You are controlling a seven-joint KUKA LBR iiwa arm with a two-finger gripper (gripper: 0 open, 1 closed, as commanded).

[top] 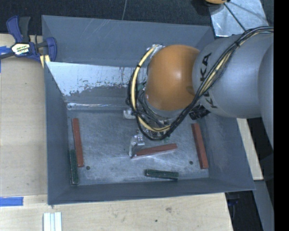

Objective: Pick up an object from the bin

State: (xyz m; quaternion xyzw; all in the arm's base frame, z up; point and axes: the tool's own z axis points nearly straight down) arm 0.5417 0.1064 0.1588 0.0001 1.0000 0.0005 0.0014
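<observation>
The arm (pixel 231 76) reaches into the grey bin (pixel 55 129) from its right edge, and the orange wrist cover (pixel 171 76) hangs over the middle of the bin floor. Below it the fingers (pixel 136 144) stand low at the left end of a reddish-brown stick (pixel 156 150). This stick lies near the centre of the bin, a little toward the edge at the bottom of the view. Whether they are open or closed on it cannot be told, because the wrist and its cables hide much of them. The step in hand seems to be the grasp of this stick. To do it well, the grip should cross the narrow width of the stick and go down almost to the floor, since the stick is so low. A hold at the very end may let the stick tilt or swing when it is lifted, so the lift should be straight up and gentle. The stick is thin, straight and flat, and it lies almost parallel to that bottom edge. A dark green stick (pixel 161 174) lies near it but apart, and another reddish-brown stick (pixel 200 146) lies by the right wall, so nothing crowds the grasp
</observation>
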